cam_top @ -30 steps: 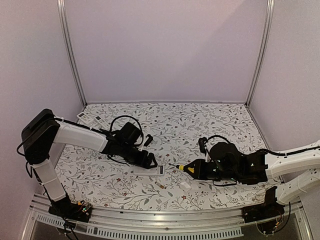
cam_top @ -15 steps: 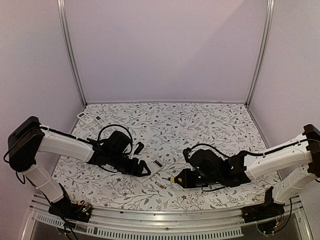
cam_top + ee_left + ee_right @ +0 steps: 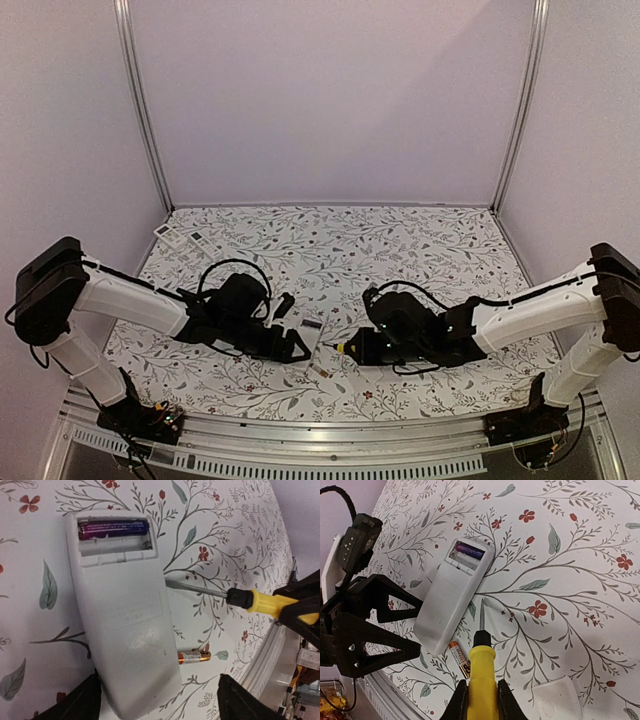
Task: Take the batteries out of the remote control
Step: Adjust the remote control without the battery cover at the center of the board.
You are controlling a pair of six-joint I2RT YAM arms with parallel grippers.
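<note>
Between the spread left fingers (image 3: pixel 75 705) lies the remote (image 3: pixel 125 620), one battery (image 3: pixel 112 528) inside, a loose battery (image 3: pixel 194 656) beside; right fingers (image 3: pixel 459 705) pinch the screwdriver (image 3: pixel 481 670).

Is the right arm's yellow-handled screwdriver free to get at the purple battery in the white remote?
Probably yes. The purple battery lies uncovered in the open compartment of the white remote, and the yellow-handled screwdriver points at the remote's side with nothing between. The left fingers straddle the opposite end.
</note>
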